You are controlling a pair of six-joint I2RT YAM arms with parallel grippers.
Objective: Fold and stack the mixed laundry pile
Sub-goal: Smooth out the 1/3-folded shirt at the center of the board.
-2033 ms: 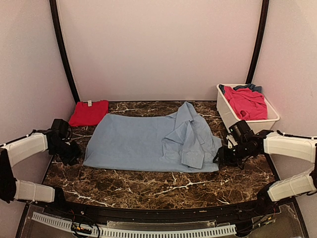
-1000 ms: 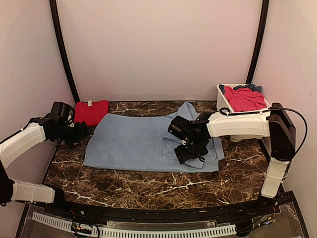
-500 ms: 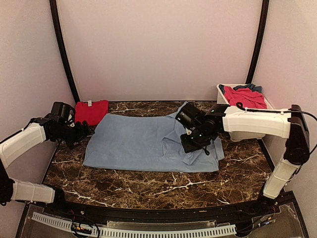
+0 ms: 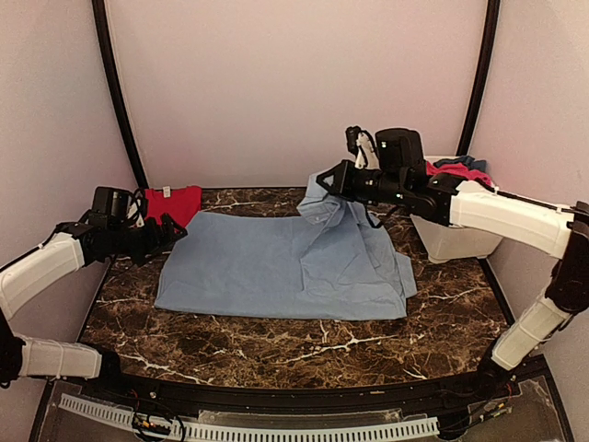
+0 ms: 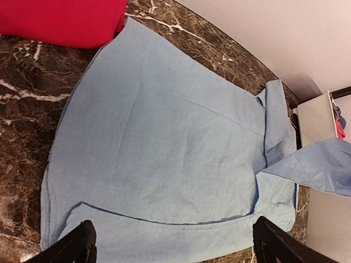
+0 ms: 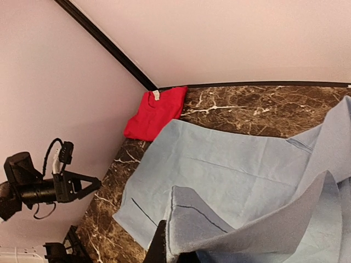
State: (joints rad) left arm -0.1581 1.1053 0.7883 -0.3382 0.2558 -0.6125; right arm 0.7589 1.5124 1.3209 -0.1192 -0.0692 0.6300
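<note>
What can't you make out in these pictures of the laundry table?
Contents of the white tub: top view, the right arm covers most of it; only red and dark-blue scraps show.
Tips of the right claw: right wrist view, buried in the raised fold of the light-blue shirt.
Much of the red garment: left wrist view, cut off by the top edge.
</note>
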